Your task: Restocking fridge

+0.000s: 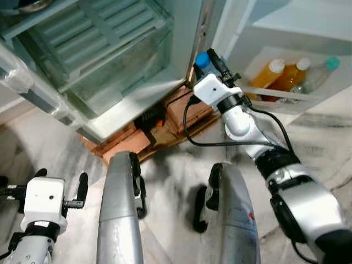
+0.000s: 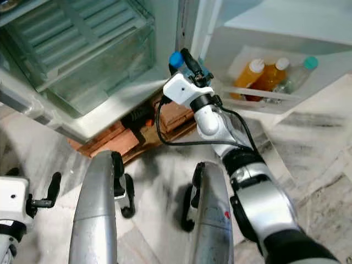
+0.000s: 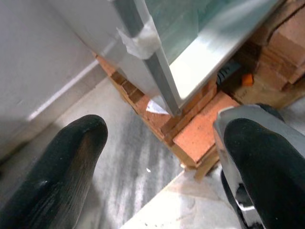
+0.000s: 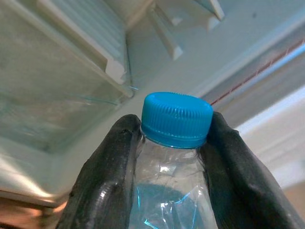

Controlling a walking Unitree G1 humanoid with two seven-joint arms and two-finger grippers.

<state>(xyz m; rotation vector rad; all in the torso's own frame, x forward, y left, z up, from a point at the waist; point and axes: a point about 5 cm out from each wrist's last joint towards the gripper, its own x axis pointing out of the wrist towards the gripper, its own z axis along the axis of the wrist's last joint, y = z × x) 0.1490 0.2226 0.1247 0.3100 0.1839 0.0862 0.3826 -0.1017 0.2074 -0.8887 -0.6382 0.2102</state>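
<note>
- My right hand (image 4: 164,157) was clamped on a clear water bottle (image 4: 171,191) just below its blue cap (image 1: 202,59), both black fingers (image 4: 102,176) pressed against the neck.
- I held the bottle raised in front of the open fridge (image 1: 110,71), near the front edge of its bottom, between the fridge body and the fridge door shelf (image 1: 291,96) that swung out on my right.
- On that door shelf stood two orange juice bottles (image 1: 269,74) and, beside them, a clear bottle with a teal cap (image 1: 322,74), so part of the restocking appeared done.
- The clear drawer (image 1: 104,55) low in the fridge looked bare as far as I could see through it.
- By my judgement the bottle in my grip was not yet stowed; it still had to travel to the door shelf or into the fridge and be released.
- My left hand (image 3: 162,157) hung low beside my leg, away from the fridge, its fingers spread apart and holding nothing; it looked toward the bricks (image 3: 200,133) propping up the fridge on the marble floor (image 1: 181,170).
- Whether more bottles waited elsewhere could not be told.
</note>
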